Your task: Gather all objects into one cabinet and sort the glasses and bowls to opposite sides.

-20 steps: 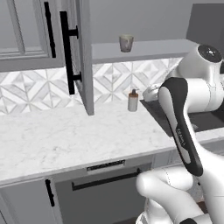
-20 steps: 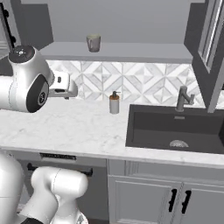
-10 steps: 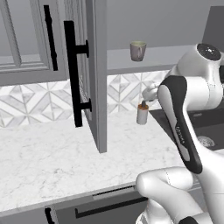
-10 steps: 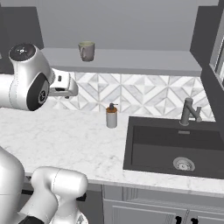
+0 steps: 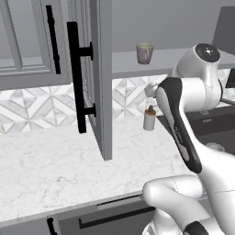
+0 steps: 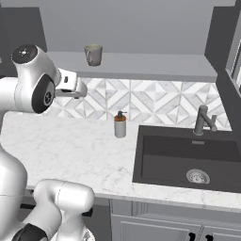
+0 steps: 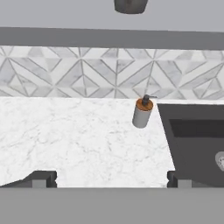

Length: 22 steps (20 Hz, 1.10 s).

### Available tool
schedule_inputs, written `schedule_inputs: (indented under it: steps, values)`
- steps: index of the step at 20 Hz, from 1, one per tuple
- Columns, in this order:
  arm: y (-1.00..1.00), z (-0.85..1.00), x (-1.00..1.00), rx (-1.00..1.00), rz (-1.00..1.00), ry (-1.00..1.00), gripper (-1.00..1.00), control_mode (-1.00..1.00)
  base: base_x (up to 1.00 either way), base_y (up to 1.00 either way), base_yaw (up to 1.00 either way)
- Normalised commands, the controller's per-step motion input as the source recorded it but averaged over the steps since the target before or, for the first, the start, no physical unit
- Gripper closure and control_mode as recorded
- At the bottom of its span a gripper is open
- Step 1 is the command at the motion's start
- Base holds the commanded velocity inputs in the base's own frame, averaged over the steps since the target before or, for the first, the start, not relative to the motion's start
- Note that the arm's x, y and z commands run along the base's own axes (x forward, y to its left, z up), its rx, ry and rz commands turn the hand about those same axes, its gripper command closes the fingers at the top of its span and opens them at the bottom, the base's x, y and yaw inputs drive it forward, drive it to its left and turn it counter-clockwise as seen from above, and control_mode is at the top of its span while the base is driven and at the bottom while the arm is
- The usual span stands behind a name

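Grey with an olive-green rim, mug standing upright on the grey shelf, handle at 9 o'clock in the right base view; cut off by the top edge in the hand view. No readable writing anywhere. At 5 o'clock below, soap dispenser on the marble counter, just beside the dark sink. Gripper spread fully, clasping nothing, fingertips apart over the counter. Open cabinet door at 9 o'clock.
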Motion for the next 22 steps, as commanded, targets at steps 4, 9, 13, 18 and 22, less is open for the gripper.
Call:
schedule_inputs:
  steps: [4, 9, 13, 18, 22]
  values:
    - [-0.22, 0.12, -0.01, 0.00, -0.06, -0.09, -1.00, -1.00, 0.00, 0.00, 0.00]
    - [-0.13, 0.27, 0.27, 0.00, 0.00, -0.29, -1.00, -1.00, 0.00, 0.00, 0.00]
    - [0.00, 0.30, 0.53, 0.00, 0.00, -0.24, -1.00, -1.00, 0.00, 0.00, 0.00]
    - [0.00, 0.38, 0.71, 0.01, 0.00, 0.00, -1.00, -1.00, 0.00, 0.00, 0.00]
    - [0.00, 0.40, 0.48, 0.00, 0.00, 0.14, -1.00, -1.00, 0.00, 0.00, 0.00]
